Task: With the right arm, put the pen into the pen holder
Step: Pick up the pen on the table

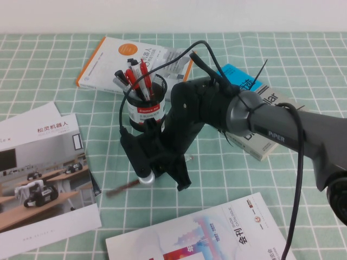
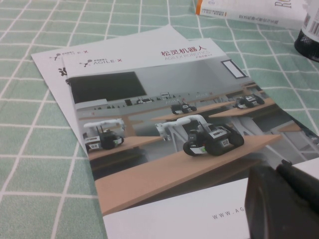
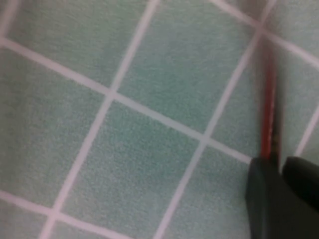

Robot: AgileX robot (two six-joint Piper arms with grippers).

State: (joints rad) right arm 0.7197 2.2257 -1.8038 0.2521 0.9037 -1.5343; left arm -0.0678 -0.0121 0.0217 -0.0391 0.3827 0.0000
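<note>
Grasp step: right end effector [image 1: 162, 176] down at the pen [image 1: 123, 188]

Its fingers pinch the pen, which lies on the surface before the pen holder [image 1: 146, 105]. Next: lift, upend, lower inside. Left end effector [image 2: 286, 204]: still, shut and empty above the booklet.

The table cover [image 1: 49, 65] looks like soft green cloth with white lines, matt and not shiny. The pen holder [image 1: 147, 103] is black wire mesh with a smooth paper label. The pen [image 3: 268, 107] is a thin, dark red stick; its stuff is hard to tell. The right arm [image 1: 282, 132] is black and grey, smooth and a little shiny, like hard plastic or metal. The booklet [image 2: 164, 129] has smooth, glossy paper. The books [image 1: 135, 57] have smooth paper covers.
</note>
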